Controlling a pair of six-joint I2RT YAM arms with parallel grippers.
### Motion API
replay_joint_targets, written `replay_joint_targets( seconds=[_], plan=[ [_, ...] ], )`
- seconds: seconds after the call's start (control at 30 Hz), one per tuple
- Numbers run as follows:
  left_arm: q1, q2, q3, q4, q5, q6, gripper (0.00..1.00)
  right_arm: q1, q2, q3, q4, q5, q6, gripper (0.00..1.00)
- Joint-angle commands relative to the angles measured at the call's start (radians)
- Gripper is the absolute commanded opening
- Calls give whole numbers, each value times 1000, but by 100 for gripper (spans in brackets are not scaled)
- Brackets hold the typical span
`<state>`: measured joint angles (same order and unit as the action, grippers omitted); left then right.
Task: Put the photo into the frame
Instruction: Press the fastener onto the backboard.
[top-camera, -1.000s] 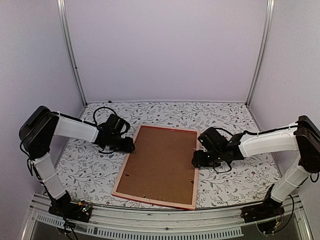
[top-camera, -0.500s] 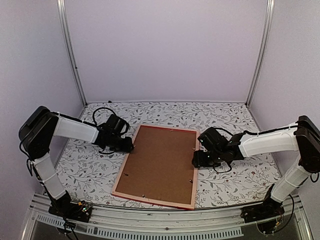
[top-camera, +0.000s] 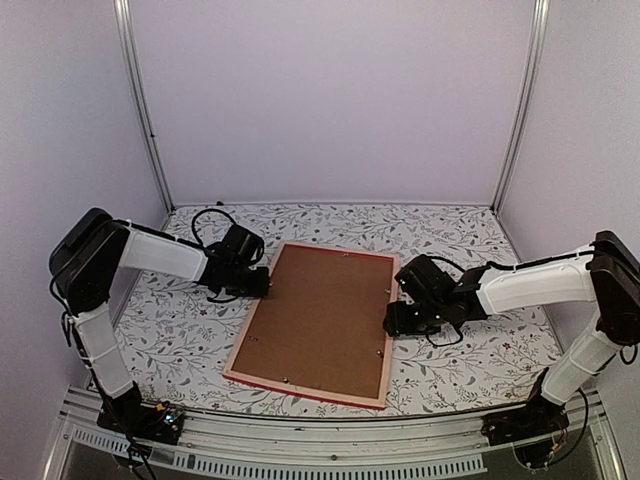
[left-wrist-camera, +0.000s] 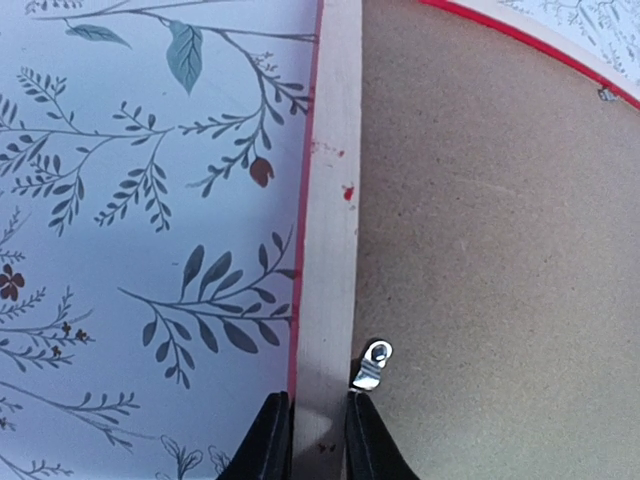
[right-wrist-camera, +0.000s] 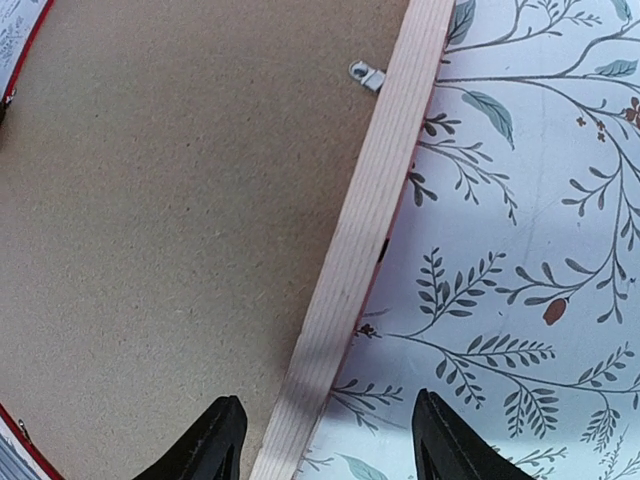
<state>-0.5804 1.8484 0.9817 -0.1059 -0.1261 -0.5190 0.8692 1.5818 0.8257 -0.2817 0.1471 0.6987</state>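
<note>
**Left gripper closes on the frame.**
Your left jaws have narrowed to pinch the left rail, turning the face-down frame slightly at mid-table. Your right gripper straddles the right rail, released. The photo is unseen, probably under the backing board.

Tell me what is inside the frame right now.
A brown backing board fills the frame, which lies back up, with small metal clips at its edge. Whether the photo lies under the board cannot be seen, because the board covers everything beneath.
</note>
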Motion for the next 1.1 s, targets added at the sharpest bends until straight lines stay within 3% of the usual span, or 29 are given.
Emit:
replay_joint_targets(
  seconds=[0.0, 0.17, 0.23, 0.37, 0.53, 0.8, 1.07],
  plan=[
    [-10, 87, -45, -87, -92, -30, 9, -6, 21, 11, 22, -6, -4, 61],
    [-19, 46, -64, -29, -127, 7, 9, -5, 24, 9, 24, -7, -6, 60],
    [-18, 22, -64, -14, -113, 24, 15, -6, 28, 7, 23, -8, -7, 60],
    [-2, -29, -63, 13, -40, 33, 36, -6, 27, 1, 29, -7, -3, 60],
    [9, -70, -57, 21, 14, 28, 48, -6, 29, -2, 32, -7, -2, 60],
    [31, -47, -42, 60, 87, 37, 54, -6, 38, -3, 40, -10, -6, 60],
    [31, 31, 23, 34, 40, 72, 55, -6, 35, -5, 42, -10, -7, 60]
  ],
)
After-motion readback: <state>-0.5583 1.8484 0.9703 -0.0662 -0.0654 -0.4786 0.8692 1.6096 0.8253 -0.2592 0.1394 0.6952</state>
